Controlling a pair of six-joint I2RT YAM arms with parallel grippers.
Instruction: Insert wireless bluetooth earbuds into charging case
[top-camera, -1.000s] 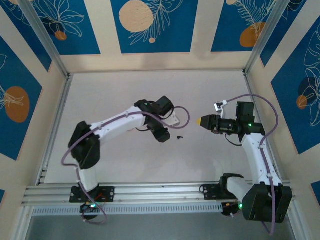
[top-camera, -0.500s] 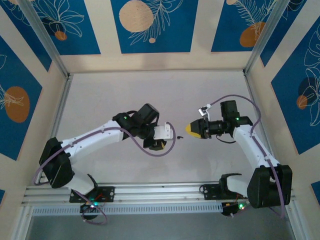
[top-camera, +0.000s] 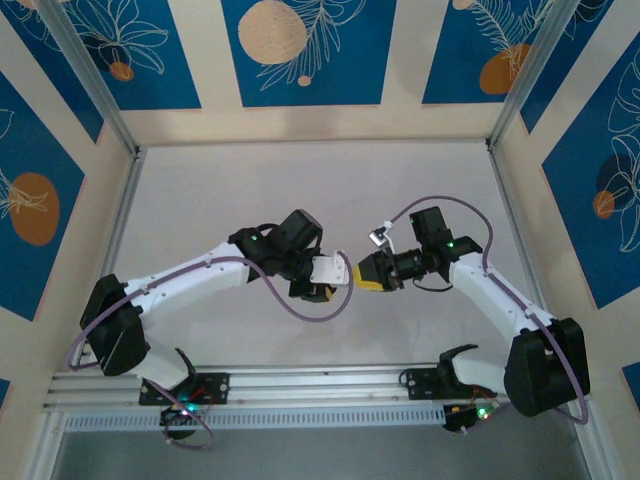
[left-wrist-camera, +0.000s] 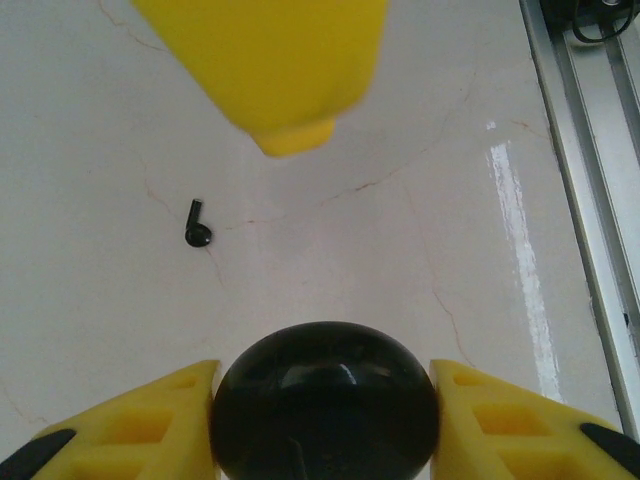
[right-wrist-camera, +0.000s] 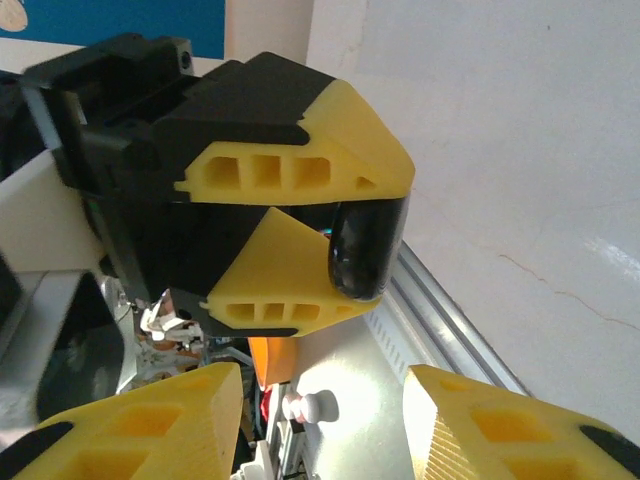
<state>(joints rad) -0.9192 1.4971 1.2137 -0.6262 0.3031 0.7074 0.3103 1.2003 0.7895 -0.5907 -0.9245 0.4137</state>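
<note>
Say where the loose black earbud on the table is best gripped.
The black earbud lies flat on the table, its stem thin; probably pinch across its rounded head, coming straight down.

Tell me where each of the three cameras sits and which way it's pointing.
Top external: above, behind the bases, looking down on the white table; left arm and right arm show.
Left wrist: looks down at the table; left gripper below, clamping a round glossy black case.
Right wrist: faces the left gripper; right gripper open at the bottom.
Both wrist views share that case.
</note>
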